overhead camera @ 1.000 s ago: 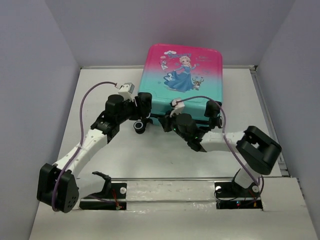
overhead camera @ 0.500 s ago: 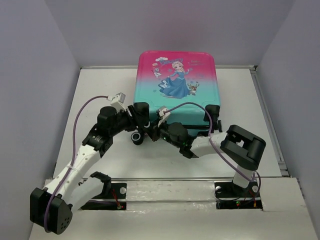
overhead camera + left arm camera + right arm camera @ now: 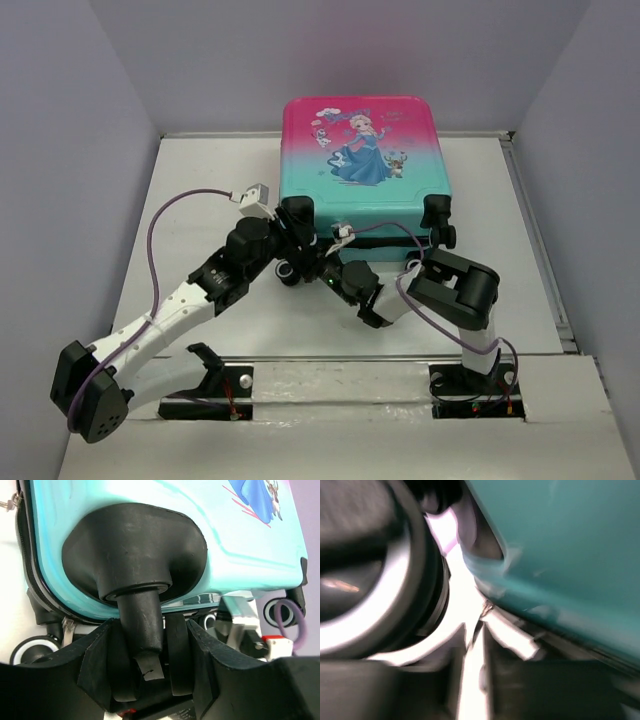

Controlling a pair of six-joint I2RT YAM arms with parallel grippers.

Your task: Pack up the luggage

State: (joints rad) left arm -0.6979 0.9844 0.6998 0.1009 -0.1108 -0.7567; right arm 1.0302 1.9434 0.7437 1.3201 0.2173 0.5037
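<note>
At the luggage wheel, left tool apparently clamps it.

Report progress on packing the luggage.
Done: nothing visibly packed; no items in sight, and the luggage lies shell-up, seemingly shut. In hand: left gripper clamps its near-left wheel; right gripper sits at the near edge, state unclear. Left: opening, filling, closing.

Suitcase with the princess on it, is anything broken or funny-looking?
Nothing looks broken or spilled. The luggage lies flat, princess side up, lid down. One funny thing: the left gripper looks to be pinching a wheel at its near left corner. The right wrist view is too blurry to check.
</note>
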